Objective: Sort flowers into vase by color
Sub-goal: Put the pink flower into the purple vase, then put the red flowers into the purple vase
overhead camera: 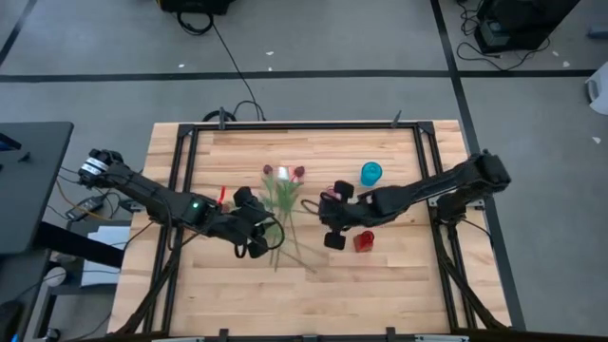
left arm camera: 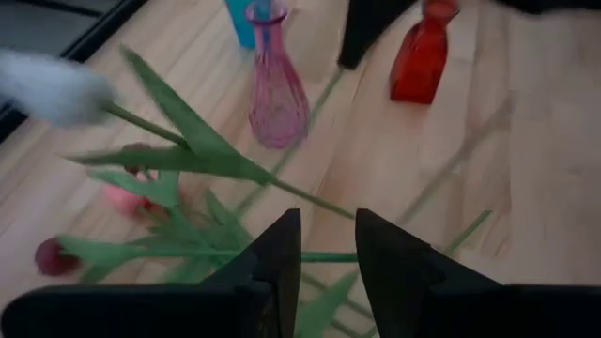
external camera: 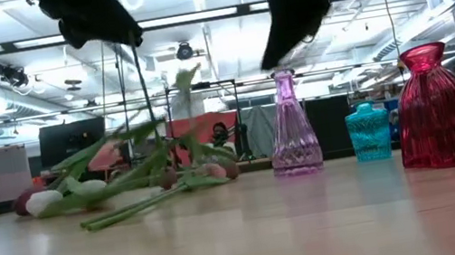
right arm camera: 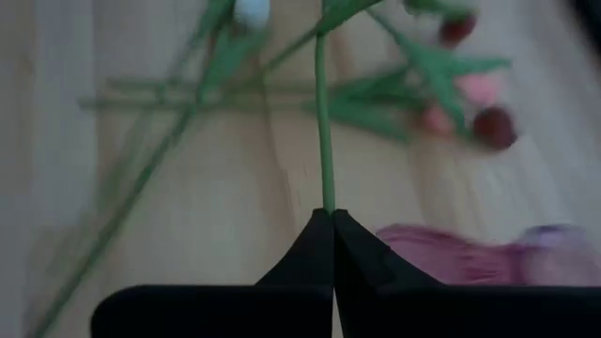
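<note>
Several tulips (overhead camera: 282,195) with green stems and white, pink and maroon heads lie in a loose pile at the table's middle (external camera: 100,189). My right gripper (right arm camera: 331,214) hangs above the table just right of the pile (overhead camera: 326,215), shut on one green stem. Which head belongs to that stem I cannot tell. My left gripper (left arm camera: 327,246) hovers at the pile's left (overhead camera: 258,228), fingers apart. A stem crosses behind the gap between them, and they pinch nothing. A pink glass vase (external camera: 291,126), a teal vase (overhead camera: 370,173) and a red vase (overhead camera: 364,240) stand upright to the right. My right gripper pinches a thin green stem (right arm camera: 325,192) between the very tips of its two fingers. The fingers slant downward, and the stem runs on from them in line with them. From the gripper the stem slants down toward the pile (left arm camera: 300,131).
The pink vase (left arm camera: 277,103) stands right by the right gripper, with the red vase (left arm camera: 423,61) nearer the table's front edge and the teal one farther back. Bare wood lies in front of the pile (overhead camera: 285,294). A black frame (overhead camera: 304,125) edges the table's far side.
</note>
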Tool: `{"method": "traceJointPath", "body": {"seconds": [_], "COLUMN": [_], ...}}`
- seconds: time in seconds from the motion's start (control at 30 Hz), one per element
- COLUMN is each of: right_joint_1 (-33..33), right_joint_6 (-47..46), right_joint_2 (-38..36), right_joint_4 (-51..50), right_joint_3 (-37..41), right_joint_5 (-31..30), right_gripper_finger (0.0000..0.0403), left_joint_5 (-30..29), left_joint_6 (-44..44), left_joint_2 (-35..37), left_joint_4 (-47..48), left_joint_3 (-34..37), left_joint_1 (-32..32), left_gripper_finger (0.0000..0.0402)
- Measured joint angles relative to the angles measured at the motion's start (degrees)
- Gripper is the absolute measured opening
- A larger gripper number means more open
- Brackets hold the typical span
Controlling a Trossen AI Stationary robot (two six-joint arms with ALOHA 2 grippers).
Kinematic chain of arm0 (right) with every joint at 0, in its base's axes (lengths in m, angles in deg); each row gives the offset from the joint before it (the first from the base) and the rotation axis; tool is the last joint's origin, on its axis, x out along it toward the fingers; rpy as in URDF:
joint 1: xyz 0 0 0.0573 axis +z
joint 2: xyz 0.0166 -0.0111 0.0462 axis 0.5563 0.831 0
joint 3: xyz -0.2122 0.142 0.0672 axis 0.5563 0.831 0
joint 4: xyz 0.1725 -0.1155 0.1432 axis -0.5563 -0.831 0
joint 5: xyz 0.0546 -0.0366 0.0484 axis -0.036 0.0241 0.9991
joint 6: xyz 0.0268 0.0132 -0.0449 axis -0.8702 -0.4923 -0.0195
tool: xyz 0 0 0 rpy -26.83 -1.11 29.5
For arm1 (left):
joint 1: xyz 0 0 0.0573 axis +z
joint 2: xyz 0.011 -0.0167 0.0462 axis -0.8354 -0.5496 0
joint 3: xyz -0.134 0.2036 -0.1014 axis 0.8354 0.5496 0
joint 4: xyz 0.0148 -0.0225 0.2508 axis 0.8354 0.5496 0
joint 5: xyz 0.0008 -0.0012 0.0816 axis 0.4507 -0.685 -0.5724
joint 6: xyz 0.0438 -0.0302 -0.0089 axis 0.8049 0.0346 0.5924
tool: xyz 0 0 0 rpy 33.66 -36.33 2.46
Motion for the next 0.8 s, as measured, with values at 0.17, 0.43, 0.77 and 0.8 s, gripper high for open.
{"method": "traceJointPath", "body": {"seconds": [0.17,0.43,0.77,0.8], "right_joint_1": [0.0,1.3,1.4,1.4], "right_joint_6": [0.0,2.9,3.4,3.4], "right_joint_2": [-4.3,-9.3,-7.3,-5.6], "right_joint_4": [-0.2,0.6,1.4,1.4], "right_joint_3": [0.0,0.0,-0.2,-0.2], "right_joint_5": [0.1,-10.0,3.3,4.1], "right_gripper_finger": [0.0004,0.0004,0.0024,0.0030], "left_joint_5": [0.1,0.1,0.2,0.3], "left_joint_6": [0.3,0.2,-1.3,-1.4], "left_joint_2": [0.9,2.0,2.0,2.0], "left_joint_4": [-1.3,-1.8,0.5,0.9], "left_joint_3": [0.1,0.0,0.0,0.0], "left_joint_1": [-0.1,-0.1,-0.1,-0.1], "left_gripper_finger": [0.0110,0.0110,0.0110,0.0110]}}
